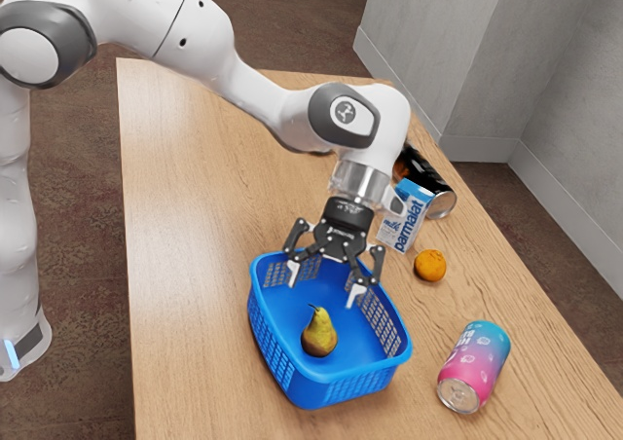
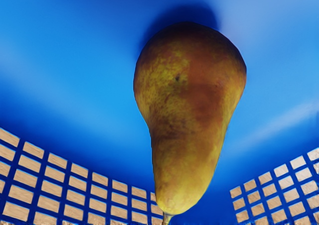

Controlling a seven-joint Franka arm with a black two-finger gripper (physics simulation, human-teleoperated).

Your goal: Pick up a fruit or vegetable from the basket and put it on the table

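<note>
Basket (image 1: pixel 336 391): glossy blue plastic, latticed walls. Pear (image 2: pixel 187 95): smooth, mottled skin. Worktop (image 1: pixel 185 265): smooth, grained wood with a soft sheen. Near can (image 1: pixel 475 360): bare metal end, smooth printed side. Far dark can (image 1: pixel 422 170): metal end, apparently glossy side.

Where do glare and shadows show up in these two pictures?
Exterior view: pale sheen on the table, toward the exterior view's left. Wrist view: dark shadow beside the wide end of the pear, a pale streak inside the blue basket.
</note>
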